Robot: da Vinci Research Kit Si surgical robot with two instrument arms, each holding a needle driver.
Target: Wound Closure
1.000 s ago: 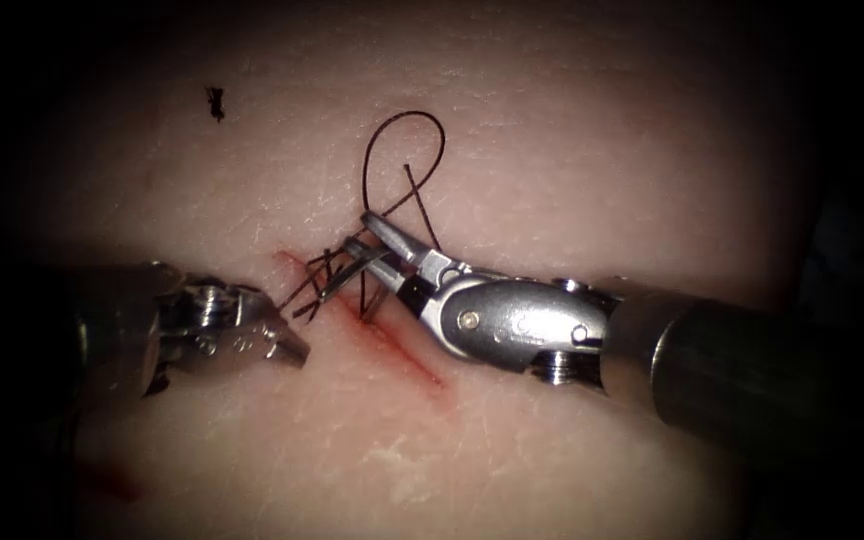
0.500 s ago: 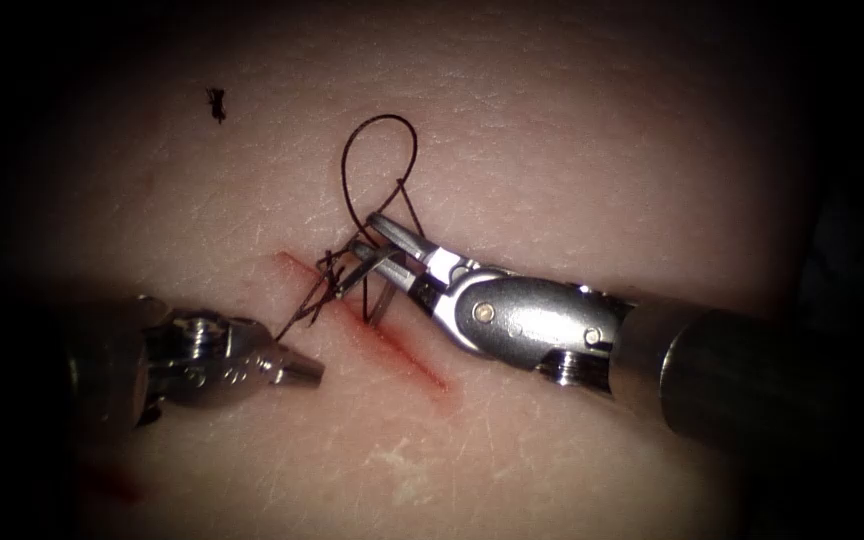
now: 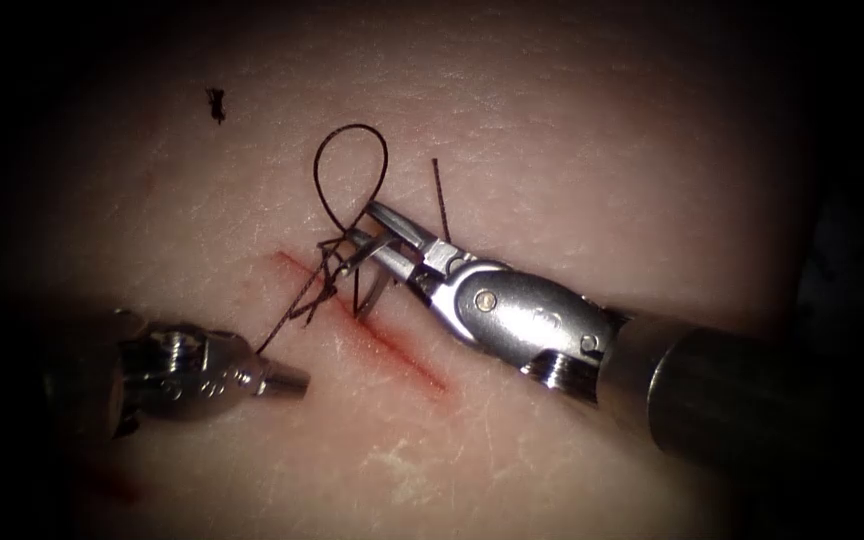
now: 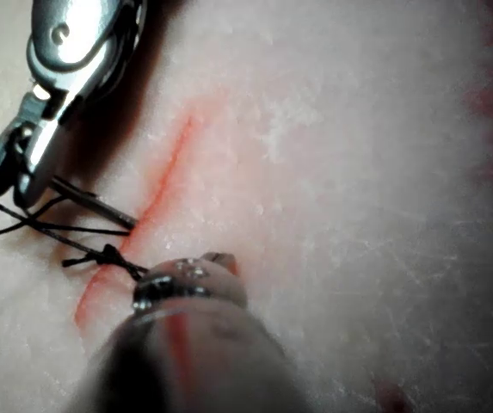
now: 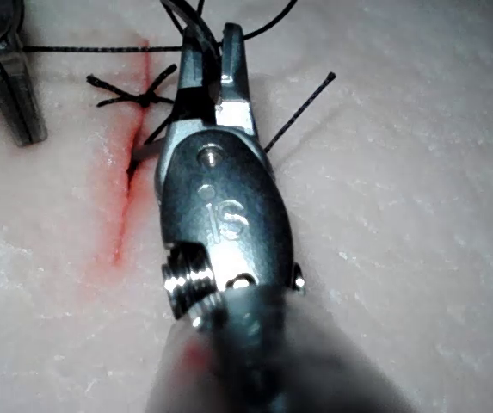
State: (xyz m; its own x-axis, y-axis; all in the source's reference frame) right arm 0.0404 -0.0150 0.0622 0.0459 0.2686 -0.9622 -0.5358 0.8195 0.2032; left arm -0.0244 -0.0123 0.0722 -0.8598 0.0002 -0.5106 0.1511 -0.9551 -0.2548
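The cut (image 3: 392, 345) runs slantwise across the tissue, with a dark knot (image 3: 327, 285) at its upper end. My left tool (image 3: 297, 381) lies left of the cut, jaws shut on a thread strand that runs taut up past the knot. My right tool (image 3: 364, 224) comes in from the right over the cut's upper end, jaws apart, with thread running between them (image 5: 216, 64). A thread loop (image 3: 352, 150) stands above them. A short grey length of needle (image 3: 370, 292) slants from under the right jaws down to the cut; I cannot tell whether it is in the tissue.
A loose thread end (image 3: 440, 200) sticks up right of the right tool's jaws. A small dark thread scrap (image 3: 215, 102) lies far up on the left. Red fluid (image 3: 117, 490) stains the tissue at the lower left.
My left tool has moved down and left, turned and shut its jaws on the strand, drawing it taut. The loop has shifted left, and the right tool has edged up.
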